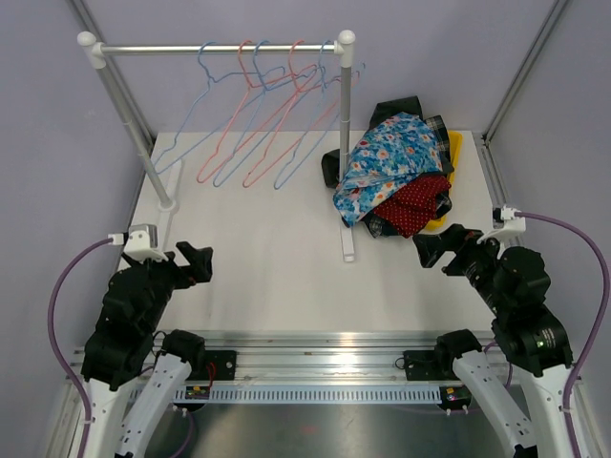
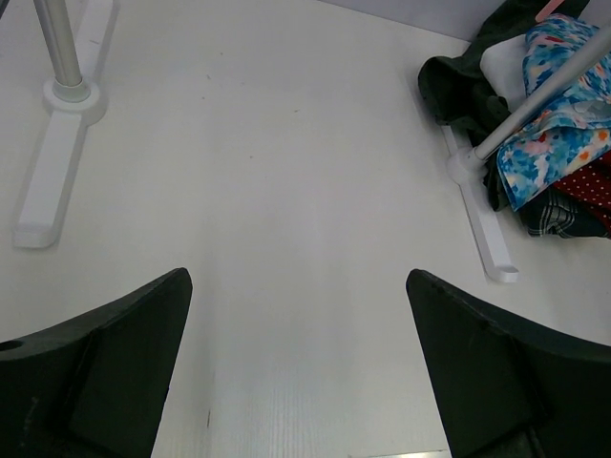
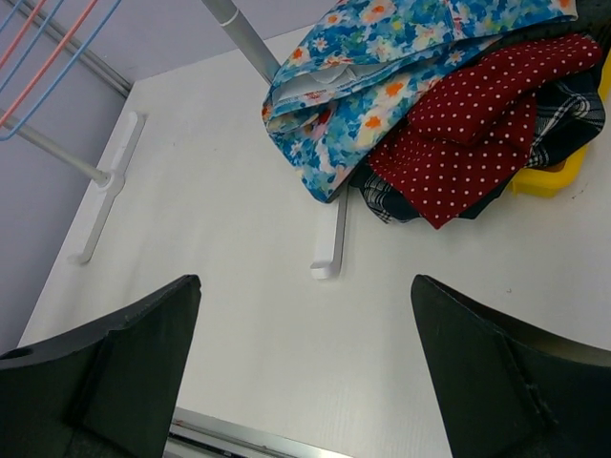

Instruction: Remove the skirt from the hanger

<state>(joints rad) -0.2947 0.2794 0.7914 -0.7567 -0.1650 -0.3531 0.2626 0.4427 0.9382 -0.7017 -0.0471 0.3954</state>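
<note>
Left claw: your left gripper (image 1: pixel 202 260) hangs well above the white table, jaws spread wide, nothing between them.
Right claw: your right gripper (image 1: pixel 431 250) is likewise spread and empty, aimed at the cloth heap just ahead of it.
Skirt: no hanger carries a garment; the floral skirt (image 1: pixel 391 157) lies on top of the pile of clothes (image 1: pixel 412 205), ahead of the right claw and far right of the left one. I judge the removal already done, or the next skirt not yet hung.
Hangers: the wire hangers (image 1: pixel 263 119) hang bare on the rail, ahead of and above both claws.
Step advice: if another skirt comes, steady the hanger with one claw and pull the waistband downward with the other; avoid the rack post (image 1: pixel 345 143).
Surface: the table (image 1: pixel 258 267) is smooth white.
Room: lilac walls behind the clothes rack (image 1: pixel 220 48).
</note>
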